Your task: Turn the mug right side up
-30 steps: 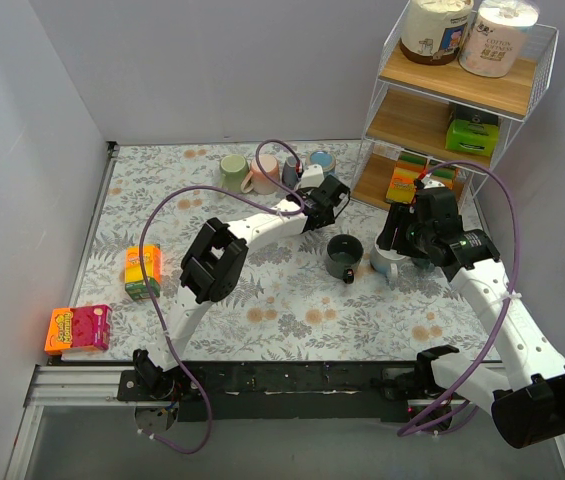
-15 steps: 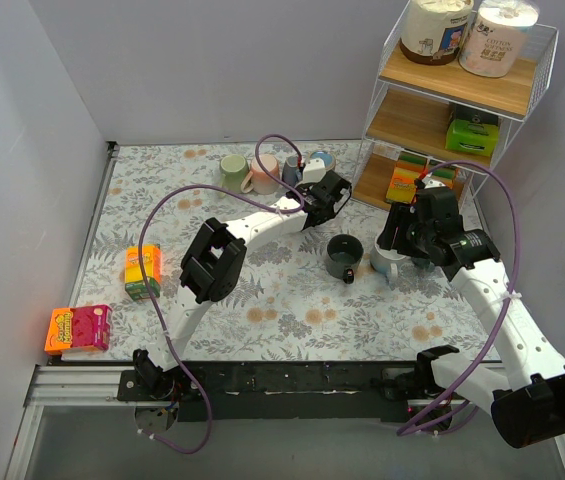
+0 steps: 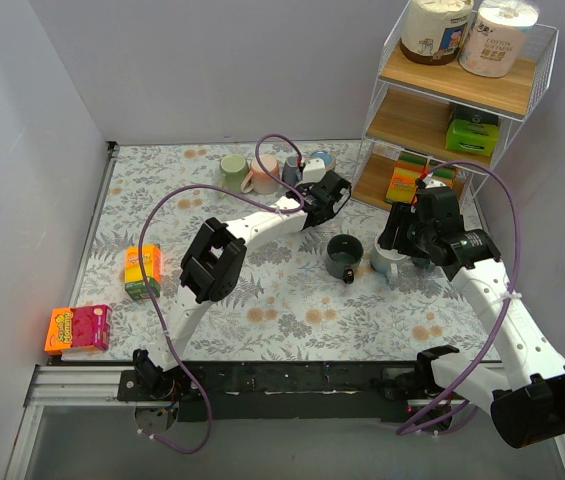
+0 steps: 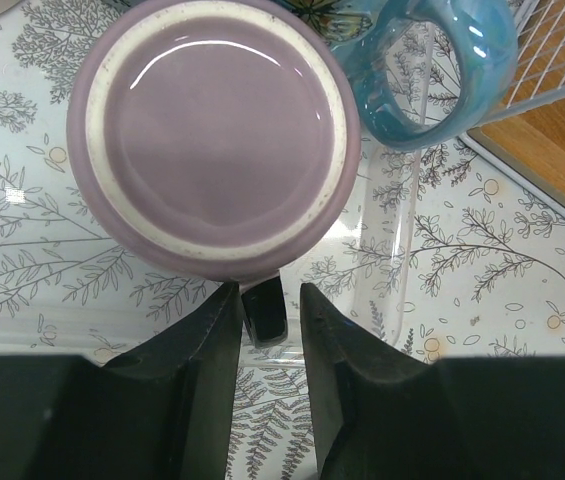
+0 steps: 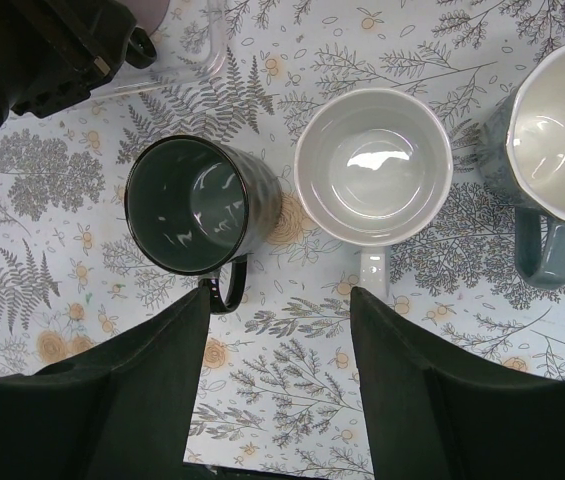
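Glazed purple ceramic is what I have to handle: the mug [image 4: 212, 140] stands mouth-down at the far side of the counter [image 3: 162, 200], base up. I judge it rigid, fairly heavy, slick on its walls and liable to chip. The dark handle [image 4: 262, 312] is the sounder hold. My left jaws [image 4: 267, 295] straddle that handle narrowly, but I cannot tell whether they pinch it.

To its left stand a green mug [image 3: 232, 168] and a pink mug [image 3: 262, 172]. A blue mug [image 4: 497, 60] sits just to its right, with the wire shelf [image 4: 562, 50] beyond, so rolling it over leaves little room. Nearer and to the right, a dark mug [image 5: 197, 205] and a white mug [image 5: 372, 165] stand upright. My right jaws [image 5: 277, 300] hang spread above them, holding nothing.
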Robot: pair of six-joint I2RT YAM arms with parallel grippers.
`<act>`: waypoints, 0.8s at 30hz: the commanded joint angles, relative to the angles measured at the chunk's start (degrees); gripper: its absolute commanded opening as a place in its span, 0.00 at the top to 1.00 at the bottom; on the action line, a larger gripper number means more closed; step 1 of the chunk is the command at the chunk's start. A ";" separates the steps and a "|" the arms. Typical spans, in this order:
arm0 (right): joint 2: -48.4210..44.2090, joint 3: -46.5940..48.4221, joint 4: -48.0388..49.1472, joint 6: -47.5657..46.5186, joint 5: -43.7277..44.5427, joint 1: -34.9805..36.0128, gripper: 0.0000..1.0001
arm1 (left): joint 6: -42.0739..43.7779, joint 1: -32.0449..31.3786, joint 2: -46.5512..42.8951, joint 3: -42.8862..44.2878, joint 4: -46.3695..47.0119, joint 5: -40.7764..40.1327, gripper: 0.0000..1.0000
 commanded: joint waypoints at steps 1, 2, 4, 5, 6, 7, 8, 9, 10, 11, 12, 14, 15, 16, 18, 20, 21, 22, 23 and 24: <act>-0.97 -0.47 1.60 -0.87 -0.33 -0.36 0.35 | 0.35 0.20 -0.82 1.71 -0.26 -1.05 0.71; -0.97 -0.47 1.60 -0.87 -0.33 -0.45 0.35 | 0.44 0.29 -0.91 1.79 -0.26 -1.05 0.71; -0.97 -0.30 1.51 -0.95 -0.25 -0.36 0.35 | 0.44 0.29 -0.82 1.80 -0.26 -1.05 0.71; -1.06 -0.30 1.51 -0.87 -0.33 -0.36 0.35 | 0.52 0.29 -0.82 1.80 -0.26 -0.97 0.71; -1.06 -0.21 1.51 -0.87 -0.33 -0.36 0.35 | 0.61 0.29 -0.73 1.88 -0.26 -0.97 0.71; -1.06 -0.21 1.51 -0.87 -0.33 -0.36 0.35 | 0.70 0.29 -0.65 1.80 -0.26 -0.97 0.71; -1.15 -0.21 1.42 -0.87 -0.33 -0.36 0.36 | 0.61 0.29 -0.47 1.80 -0.18 -0.88 0.71; -1.15 -0.21 1.42 -0.95 -0.33 -0.36 0.36 | 0.70 0.38 -0.47 1.88 -0.26 -0.70 0.71; -1.06 -0.21 1.42 -0.95 -0.33 -0.36 0.36 | 0.70 0.38 -0.30 1.97 -0.26 -0.70 0.75; -1.23 -0.21 1.42 -0.95 -0.33 -0.36 0.36 | 0.79 0.38 -0.29 1.88 -0.35 -0.70 0.78; -1.24 -0.12 1.42 -0.95 -0.33 -0.45 0.36 | 0.79 0.38 -0.29 1.97 -0.35 -0.79 0.83; -1.41 -0.21 1.42 -0.95 -0.33 -0.36 0.36 | 0.88 0.38 -0.56 1.97 -0.35 -0.96 1.00; -1.32 -0.21 1.34 -1.04 -0.33 -0.36 0.36 | 0.96 0.38 -0.91 2.06 -0.35 -1.05 1.00; -1.41 -0.21 1.34 -0.87 -0.33 -0.36 0.36 | 0.96 0.38 -1.26 1.97 -0.26 -1.31 1.00; -1.41 -0.12 1.51 -0.95 -0.60 -0.45 0.36 | 1.58 0.38 -2.22 1.53 0.44 -1.49 1.00; -1.32 0.23 1.60 -0.95 -0.77 -0.45 0.36 | 2.19 0.38 -4.42 0.75 1.57 -1.84 1.00; -1.32 0.41 1.77 -0.87 -1.12 -0.45 0.36 | 2.63 0.38 -5.21 0.48 1.93 -1.76 1.00; -1.24 0.58 1.86 -0.87 -1.39 -0.54 0.36 | 2.81 0.38 -7.04 0.13 2.20 -1.84 1.00; -1.15 0.84 1.95 -0.87 -1.74 -0.45 0.36 | 2.90 0.38 -8.02 -0.83 2.28 -2.02 1.00; -1.15 1.37 2.12 -0.78 -2.44 -0.45 0.36 | 2.90 0.38 -9.16 -1.62 2.37 -2.02 1.00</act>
